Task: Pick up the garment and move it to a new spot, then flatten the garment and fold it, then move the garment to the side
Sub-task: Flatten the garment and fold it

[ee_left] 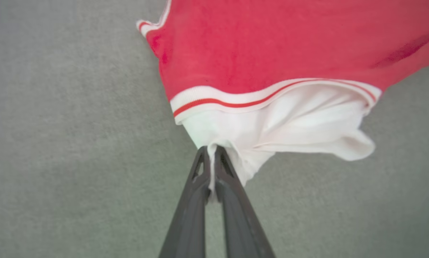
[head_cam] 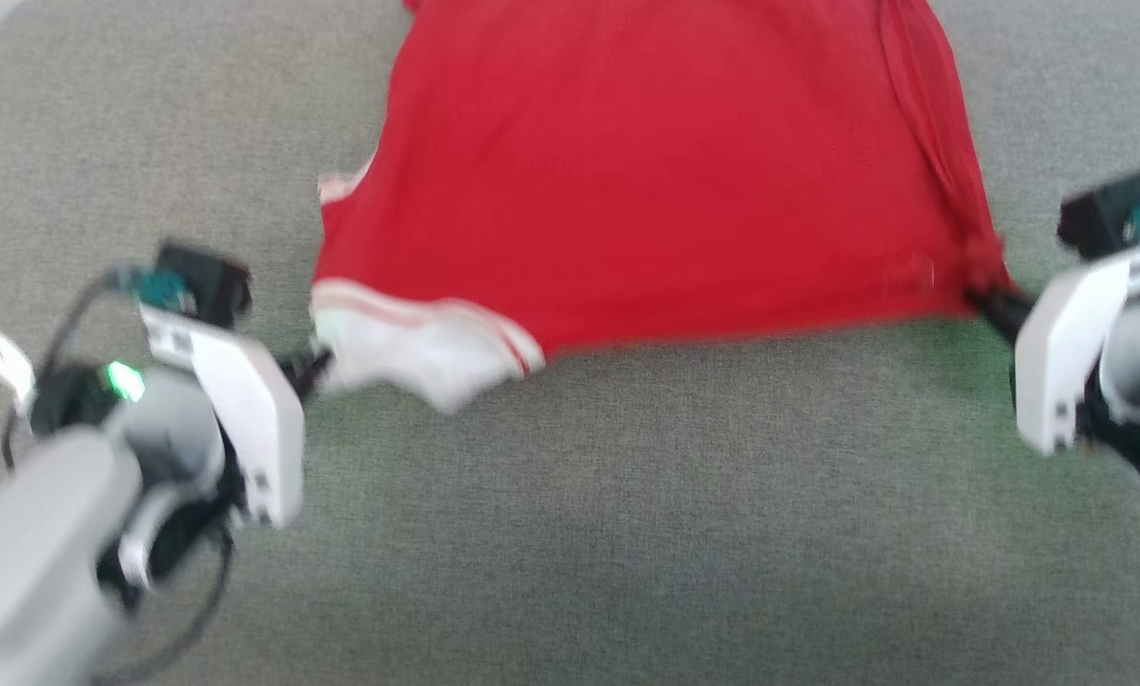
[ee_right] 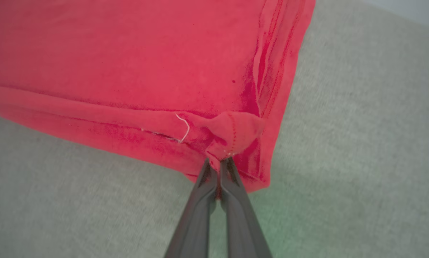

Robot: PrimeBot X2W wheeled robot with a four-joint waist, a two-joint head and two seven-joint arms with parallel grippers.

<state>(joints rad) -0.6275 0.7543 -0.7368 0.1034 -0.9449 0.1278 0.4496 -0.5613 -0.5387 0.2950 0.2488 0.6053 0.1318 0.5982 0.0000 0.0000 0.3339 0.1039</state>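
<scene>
Two grips: my left gripper (ee_left: 211, 150) clamps the white sleeve (ee_left: 272, 122), right gripper (ee_right: 220, 161) a red hem corner (ee_right: 232, 132), jaws pinched on cloth.
Garment (head_cam: 646, 171): stretched between them over the grey surface (head_cam: 627, 534), I judge for flattening.

garment (head_cam: 646, 171) on fabric surface (head_cam: 627, 534), between left tool (head_cam: 315, 368) and right tool (head_cam: 989, 301)

White wrist shells (head_cam: 246, 400) top pale grey forearms (head_cam: 27, 553), with black cables (head_cam: 70, 319), black camera blocks (head_cam: 203, 276) and a green light (head_cam: 124, 379). Left pincer (ee_left: 211, 150) and right pincer (ee_right: 220, 161) have slim dark fingers (ee_left: 189, 215).
</scene>
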